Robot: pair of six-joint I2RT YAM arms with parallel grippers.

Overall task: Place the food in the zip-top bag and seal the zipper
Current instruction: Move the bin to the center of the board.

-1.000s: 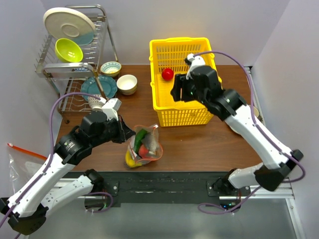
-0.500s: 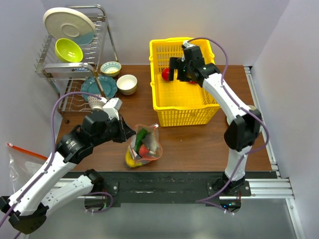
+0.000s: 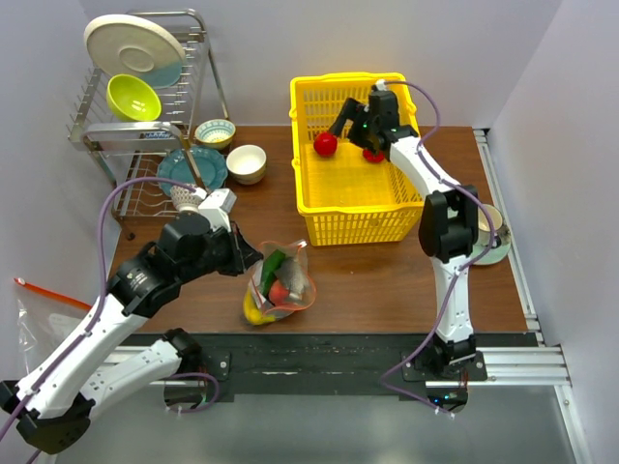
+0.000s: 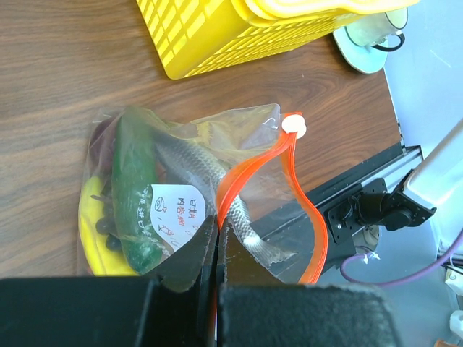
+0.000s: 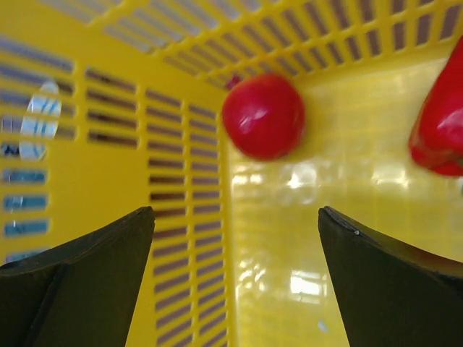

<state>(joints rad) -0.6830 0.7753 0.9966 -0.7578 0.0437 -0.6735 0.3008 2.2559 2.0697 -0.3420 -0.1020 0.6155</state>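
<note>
The zip-top bag (image 3: 281, 286) lies on the table in front of the yellow basket (image 3: 353, 217), its mouth gaping. Through the clear plastic show a green cucumber (image 4: 134, 189), a yellow banana (image 4: 90, 233), dark grapes (image 4: 108, 219) and a grey-beige piece (image 4: 206, 177). The orange zipper (image 4: 309, 210) curves away to its white end piece (image 4: 294, 126). My left gripper (image 4: 216, 225) is shut on the bag's mouth edge at the zipper. Inside the basket lie a red apple (image 5: 262, 116) and a red pepper (image 5: 440, 126). My right gripper (image 5: 235, 213) hangs open just short of the apple, holding nothing.
A dish rack (image 3: 116, 135) with plates and a green bowl stands at the back left. Two small bowls (image 3: 246, 162) and a teal plate (image 3: 184, 169) sit beside it. A cup on a saucer (image 3: 490, 235) is at the right edge. Another flat clear bag (image 3: 39, 314) lies off the table's left.
The right arm has stretched further into the basket toward the apple, and its jaws have spread wide. The left arm and the bag have stayed put.
</note>
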